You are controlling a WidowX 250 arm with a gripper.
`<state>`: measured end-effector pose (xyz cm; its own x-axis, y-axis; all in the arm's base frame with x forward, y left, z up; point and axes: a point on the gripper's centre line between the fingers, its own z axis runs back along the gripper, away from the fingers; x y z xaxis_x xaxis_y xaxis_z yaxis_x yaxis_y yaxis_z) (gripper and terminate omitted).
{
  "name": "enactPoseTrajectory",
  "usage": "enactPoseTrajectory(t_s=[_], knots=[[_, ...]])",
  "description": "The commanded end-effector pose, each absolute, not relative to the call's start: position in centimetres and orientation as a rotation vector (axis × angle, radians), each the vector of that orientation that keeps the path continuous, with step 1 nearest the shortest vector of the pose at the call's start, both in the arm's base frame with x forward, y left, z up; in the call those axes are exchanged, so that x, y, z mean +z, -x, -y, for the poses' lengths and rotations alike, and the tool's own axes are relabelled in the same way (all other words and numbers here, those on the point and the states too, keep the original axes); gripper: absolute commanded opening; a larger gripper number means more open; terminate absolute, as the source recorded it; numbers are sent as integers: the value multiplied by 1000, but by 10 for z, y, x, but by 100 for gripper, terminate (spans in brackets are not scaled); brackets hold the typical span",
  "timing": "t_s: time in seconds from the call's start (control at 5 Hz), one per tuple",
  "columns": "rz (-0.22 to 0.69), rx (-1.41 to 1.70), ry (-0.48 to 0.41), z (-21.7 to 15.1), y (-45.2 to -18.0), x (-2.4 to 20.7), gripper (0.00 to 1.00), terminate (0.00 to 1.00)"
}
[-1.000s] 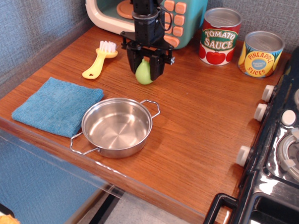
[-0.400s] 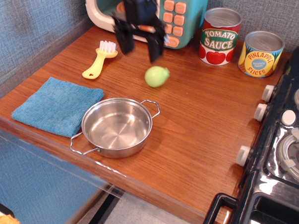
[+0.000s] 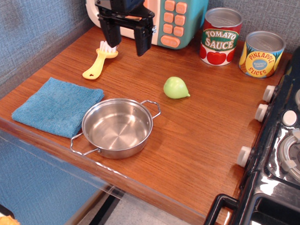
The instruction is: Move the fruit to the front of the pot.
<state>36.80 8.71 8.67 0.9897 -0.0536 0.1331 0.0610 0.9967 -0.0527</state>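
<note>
The fruit, a small glossy light-green pear, lies on its side on the wooden counter, its tip pointing right, just beyond and to the right of the pot. The pot, a shallow shiny steel pan with two wire loop handles, stands empty near the counter's front edge. My gripper hangs open and empty above the back left of the counter, well clear of the fruit, its black fingers spread wide apart.
A yellow brush lies under the gripper. A blue cloth lies left of the pot. A toy microwave and two tin cans stand at the back. A stove borders the right.
The gripper let go of the fruit, opened, and rose back to the left. The fruit dropped and rolled to the right, ending on its side.
</note>
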Motion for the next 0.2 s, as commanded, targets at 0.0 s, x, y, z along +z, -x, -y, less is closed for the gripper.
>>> enactPoseTrajectory(t_s=[0.0], knots=[[198,-63,35,-89,-366,111,100,100]])
